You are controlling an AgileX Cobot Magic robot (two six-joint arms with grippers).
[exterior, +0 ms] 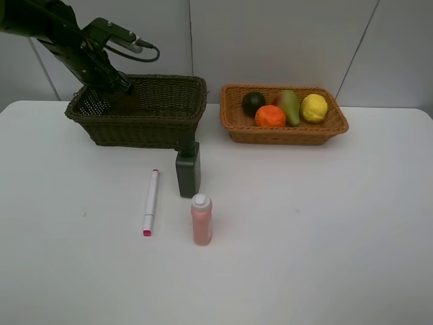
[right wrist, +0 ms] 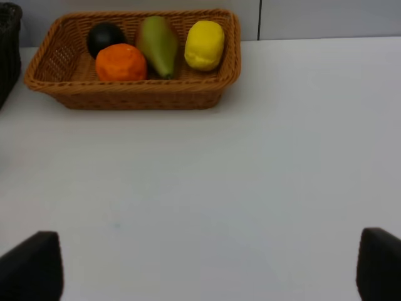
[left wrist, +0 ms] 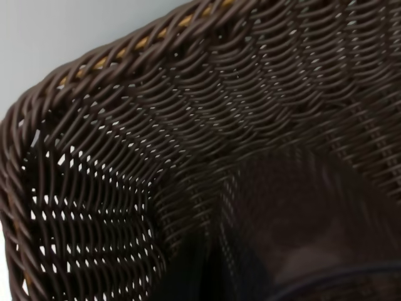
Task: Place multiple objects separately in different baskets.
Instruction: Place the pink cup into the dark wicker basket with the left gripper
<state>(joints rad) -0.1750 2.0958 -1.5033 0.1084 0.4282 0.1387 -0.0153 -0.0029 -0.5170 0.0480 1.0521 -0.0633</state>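
Note:
My left gripper [exterior: 124,87] reaches down into the dark olive-brown basket [exterior: 135,125], shut on a dark translucent brown object [left wrist: 301,232], which fills the lower right of the left wrist view against the weave [left wrist: 125,94]. The orange-tan basket [exterior: 284,132] holds the orange [exterior: 270,116], lemon [exterior: 314,107], pear [exterior: 289,106] and dark green round fruit [exterior: 254,102]. On the table in front of the dark basket lie the white-pink marker [exterior: 150,202], the dark green bottle [exterior: 188,169] and the pink bottle [exterior: 201,220], both upright. My right gripper [right wrist: 203,269] is open and empty, facing the orange-tan basket [right wrist: 125,97] from across bare table.
The white table [exterior: 325,223] reaches to a grey wall behind the baskets. The two baskets stand side by side at the back with a narrow gap between them. The right arm is outside the exterior high view.

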